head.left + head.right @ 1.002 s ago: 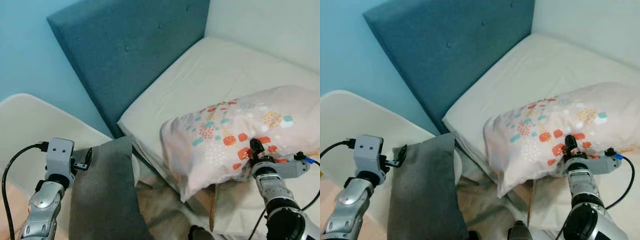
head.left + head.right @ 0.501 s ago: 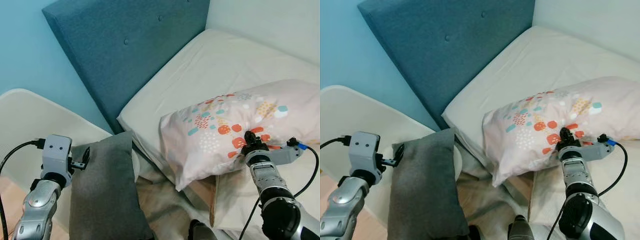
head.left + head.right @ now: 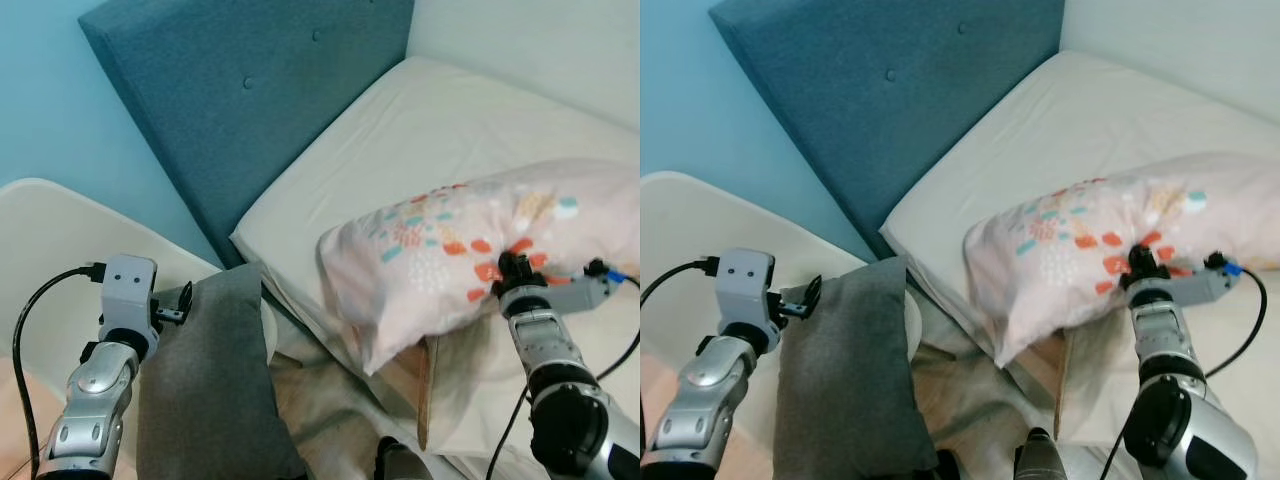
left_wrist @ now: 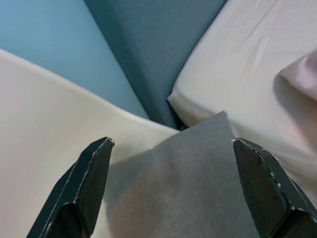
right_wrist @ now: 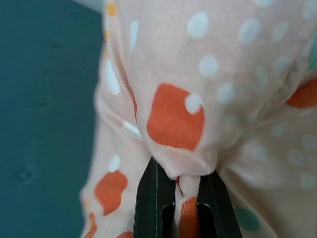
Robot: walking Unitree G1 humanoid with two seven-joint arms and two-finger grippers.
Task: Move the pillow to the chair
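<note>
A pale pink pillow (image 3: pixel 450 250) with orange, teal and white spots lies on the bed, its near corner hanging over the mattress edge. My right gripper (image 3: pixel 512 268) is shut on a pinch of its cover at the front side; the right wrist view shows the fabric (image 5: pixel 178 163) bunched between the black fingers (image 5: pixel 148 208). The cream chair (image 3: pixel 50 260) stands at the left, with a grey cushion (image 3: pixel 205 380) leaning on it. My left gripper (image 3: pixel 183 302) hovers open at the cushion's upper left edge, fingers (image 4: pixel 89 183) spread wide.
A teal upholstered headboard (image 3: pixel 250 110) stands between the chair and the bed. The white mattress (image 3: pixel 400 140) stretches to the right under a white wall. Rumpled sheet (image 3: pixel 330 410) hangs between cushion and bed.
The camera has shifted slightly. My right gripper has lifted and pulled the pillow's front side a little; the left gripper has moved closer to the cushion's top.
</note>
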